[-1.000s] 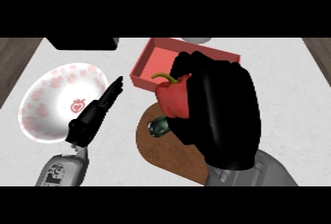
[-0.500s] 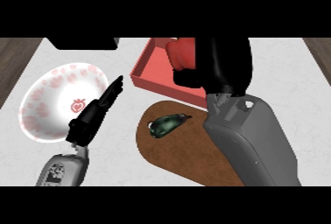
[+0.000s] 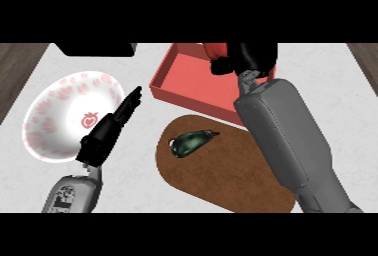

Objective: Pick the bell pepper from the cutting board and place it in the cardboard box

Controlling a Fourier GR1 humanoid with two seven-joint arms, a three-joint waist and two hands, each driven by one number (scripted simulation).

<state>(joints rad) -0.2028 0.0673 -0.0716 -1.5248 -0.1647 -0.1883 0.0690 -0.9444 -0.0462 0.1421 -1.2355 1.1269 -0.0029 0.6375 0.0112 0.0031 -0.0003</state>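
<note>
Pale, smooth worktop (image 3: pixel 140 190) fills most of the frame, with strips of grey-brown wood grain (image 3: pixel 15 65) at the upper left and upper right corners.

At the top centre the right robot hand (image 3: pixel 251 55) hangs over the far part of the cardboard box (image 3: pixel 196 85). Its black fingers are curled round the bell pepper (image 3: pixel 212 50). Only a glossy red part of the pepper shows, just left of the hand and cut off by the top of the frame. The grey right forearm (image 3: pixel 284 130) runs in a long, smooth slant from the lower right, crossing the right end of the cutting board (image 3: pixel 229 180) and the box's near right corner.

The box is a shallow, oblong tray with salmon-red walls and a flat floor, set at an angle just above the board. The board is a brown, matt oval. A small dark green, shiny vegetable (image 3: pixel 190 142) lies on its upper left part.

The left robot hand (image 3: pixel 111 127) lies at centre left with fingers straight and together, holding nothing. It points toward the upper right across the right rim of a round white bowl (image 3: pixel 55 110), which has pink strawberry prints. A flat black object (image 3: pixel 96 48) sits at the upper left.
</note>
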